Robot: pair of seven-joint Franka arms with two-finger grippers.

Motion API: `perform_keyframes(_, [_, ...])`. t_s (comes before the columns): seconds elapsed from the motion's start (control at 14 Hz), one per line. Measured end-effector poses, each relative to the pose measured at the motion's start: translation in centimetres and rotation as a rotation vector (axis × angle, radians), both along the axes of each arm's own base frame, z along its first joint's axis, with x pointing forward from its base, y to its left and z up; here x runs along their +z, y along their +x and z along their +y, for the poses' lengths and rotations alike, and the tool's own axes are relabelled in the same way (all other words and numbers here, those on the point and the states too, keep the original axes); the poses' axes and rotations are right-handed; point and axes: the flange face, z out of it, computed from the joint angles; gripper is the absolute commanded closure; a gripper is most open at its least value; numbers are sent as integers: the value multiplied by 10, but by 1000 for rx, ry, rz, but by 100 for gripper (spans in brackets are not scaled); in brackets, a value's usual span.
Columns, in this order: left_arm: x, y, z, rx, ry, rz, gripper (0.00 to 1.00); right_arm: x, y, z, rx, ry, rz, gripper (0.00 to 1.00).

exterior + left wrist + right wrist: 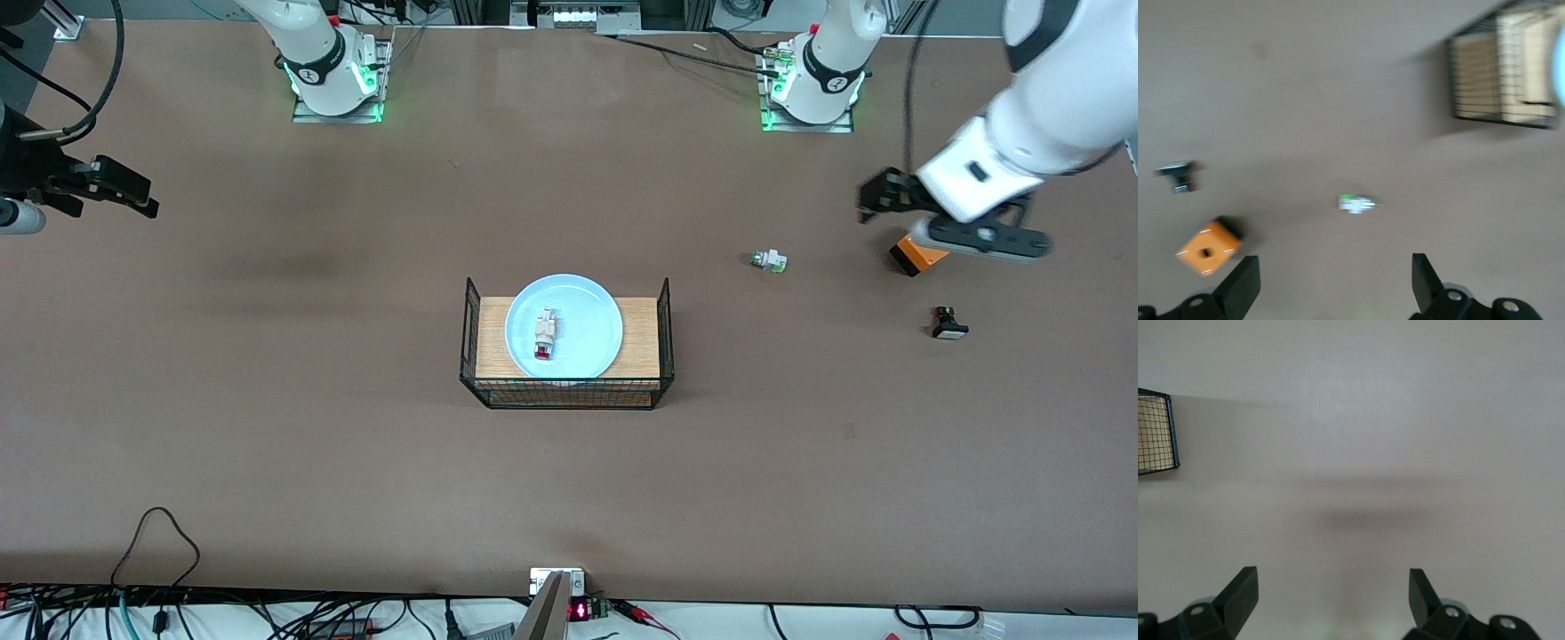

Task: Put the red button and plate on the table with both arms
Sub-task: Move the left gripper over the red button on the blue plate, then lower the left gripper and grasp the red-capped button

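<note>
Light-blue plate [564,325]; red-capped beige button [545,335]; brown table [267,427]; black wire basket [566,391].

Small whitish-beige red-capped push-button [545,336]: lying on round glossy light-blue plate [596,307], mid brown matte bench [267,427].

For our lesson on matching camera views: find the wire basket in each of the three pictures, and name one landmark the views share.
Front view: the wire basket stands mid-table, holding the plate with the red button on it.
Left wrist view: the basket shows at the picture's edge, a sliver of plate inside.
Right wrist view: only a corner of the basket shows.
Shared landmark: the basket's wooden floor.
</note>
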Motion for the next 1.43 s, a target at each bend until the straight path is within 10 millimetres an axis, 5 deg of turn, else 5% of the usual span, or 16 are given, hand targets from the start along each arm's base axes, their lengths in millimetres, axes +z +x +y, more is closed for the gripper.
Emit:
perform_keyframes(0.36, [-8, -4, -170, 26, -3, 9, 0, 0, 0, 0, 0, 0, 0, 0])
perform_keyframes(0.64, [-56, 8, -275, 105, -45, -61, 0, 0, 0, 0, 0, 0, 0, 0])
perform_keyframes(0.93, [-119, 24, -328, 173, -118, -146, 0, 0, 0, -1, -1, 0, 0, 0])
perform_keyframes(1.43, [-183, 36, -368, 129, -116, -272, 0, 0, 0, -3, -5, -1, 0, 0])
